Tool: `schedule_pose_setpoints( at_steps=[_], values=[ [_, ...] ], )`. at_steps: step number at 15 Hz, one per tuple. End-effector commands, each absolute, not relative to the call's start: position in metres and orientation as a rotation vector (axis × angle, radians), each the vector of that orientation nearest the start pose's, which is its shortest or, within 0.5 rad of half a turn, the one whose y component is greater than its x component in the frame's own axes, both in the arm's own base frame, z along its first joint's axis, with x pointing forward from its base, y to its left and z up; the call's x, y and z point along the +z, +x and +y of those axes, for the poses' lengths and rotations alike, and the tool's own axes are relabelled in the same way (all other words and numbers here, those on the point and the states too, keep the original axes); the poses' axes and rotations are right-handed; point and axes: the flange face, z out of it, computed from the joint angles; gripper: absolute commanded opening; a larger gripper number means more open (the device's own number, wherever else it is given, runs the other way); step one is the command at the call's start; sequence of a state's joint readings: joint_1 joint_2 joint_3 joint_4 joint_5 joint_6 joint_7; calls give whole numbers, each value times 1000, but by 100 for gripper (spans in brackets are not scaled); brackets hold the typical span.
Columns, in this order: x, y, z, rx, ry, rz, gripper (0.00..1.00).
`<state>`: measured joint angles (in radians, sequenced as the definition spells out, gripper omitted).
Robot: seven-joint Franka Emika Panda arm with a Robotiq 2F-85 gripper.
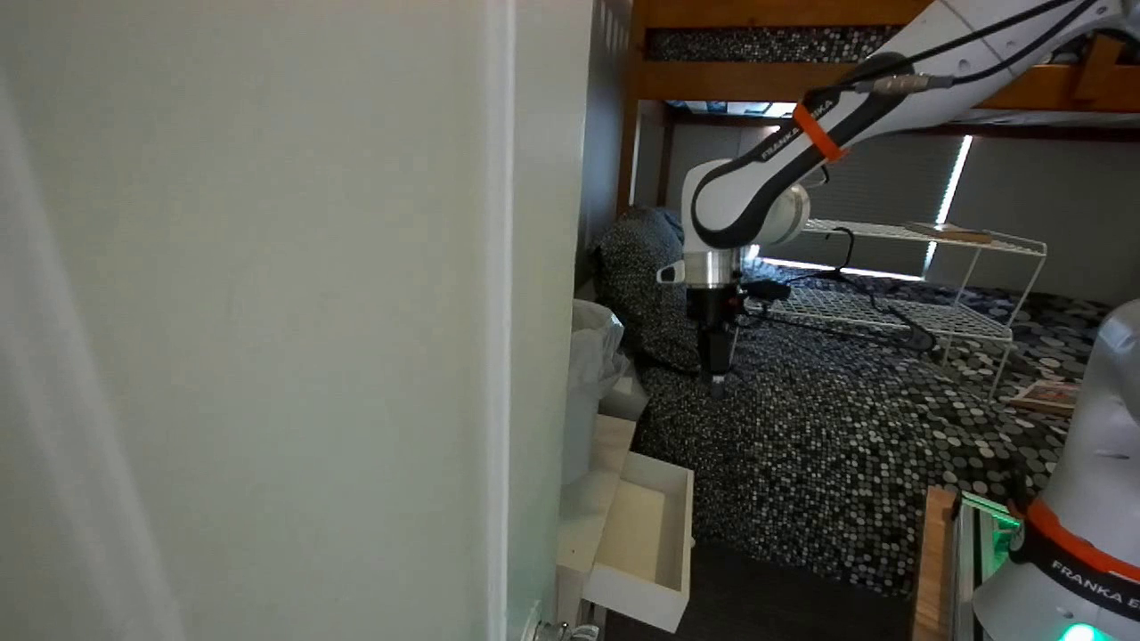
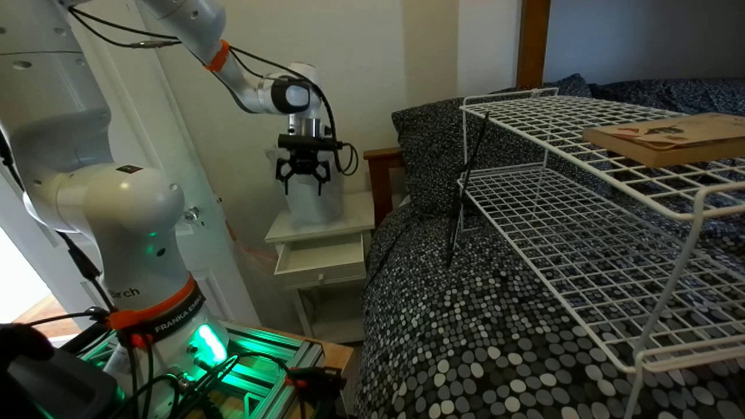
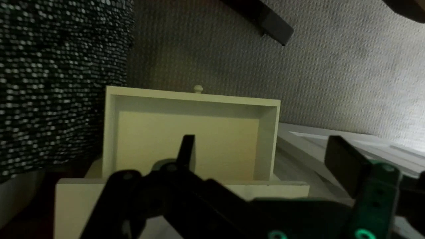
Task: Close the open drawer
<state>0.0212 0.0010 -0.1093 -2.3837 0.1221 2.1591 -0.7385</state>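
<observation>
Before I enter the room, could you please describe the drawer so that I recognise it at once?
Beside the dotted bed stands a white bedside table. Its drawer is pulled out, shallow and cream; unlike the open lower shelf beneath, it has a round knob.

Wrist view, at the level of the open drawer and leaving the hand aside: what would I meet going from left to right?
Dark patterned bedding → open drawer → white panelled door.
</observation>
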Motion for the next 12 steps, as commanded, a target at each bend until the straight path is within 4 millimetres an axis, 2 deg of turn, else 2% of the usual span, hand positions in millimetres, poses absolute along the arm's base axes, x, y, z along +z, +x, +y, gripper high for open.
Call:
schedule_pose_setpoints(
  at_steps=[1, 5, 7, 8, 9, 10, 12],
  values=[
    [229, 460, -17, 296, -2793, -908, 100],
    [156, 446, -15, 275, -2895, -802, 100],
    [127, 434, -21, 262, -2938, -730, 100],
    [116, 424, -26, 276, -2887, -754, 100],
    [135, 437, -20, 272, -2910, -777, 100],
    [123, 430, -23, 290, -2902, -768, 100],
    [113, 425, -27, 306, -2895, -753, 100]
  ],
)
